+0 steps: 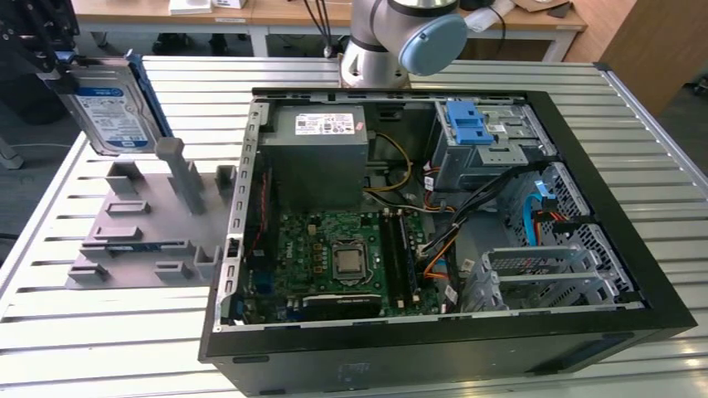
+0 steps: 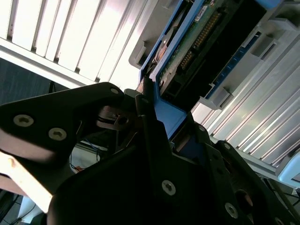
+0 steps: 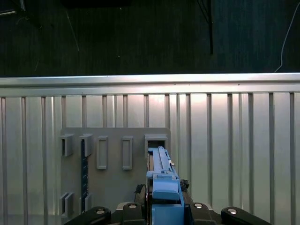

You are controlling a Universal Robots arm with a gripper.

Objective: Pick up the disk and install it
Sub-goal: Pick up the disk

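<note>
The disk (image 1: 111, 106), silver with a white-and-blue label and blue side rails, hangs upright in the air at the exterior view's far left, above a grey slotted fixture (image 1: 138, 224). My black gripper (image 1: 65, 68) is shut on its upper end. In the second wrist view the gripper (image 2: 154, 117) clamps a blue rail, and the disk's green circuit-board side (image 2: 201, 40) faces the camera. In the first wrist view the disk (image 3: 161, 173) shows edge-on, held in the gripper (image 3: 165, 199), just above a slot of the fixture (image 3: 112, 183).
An open black computer case (image 1: 619, 274) lies on the slatted metal table (image 1: 99, 348), with a grey power-supply box (image 1: 315, 153), a motherboard (image 1: 343, 257) and a drive cage with a blue latch (image 1: 470, 124) inside. The arm's base (image 1: 382, 50) stands behind the case.
</note>
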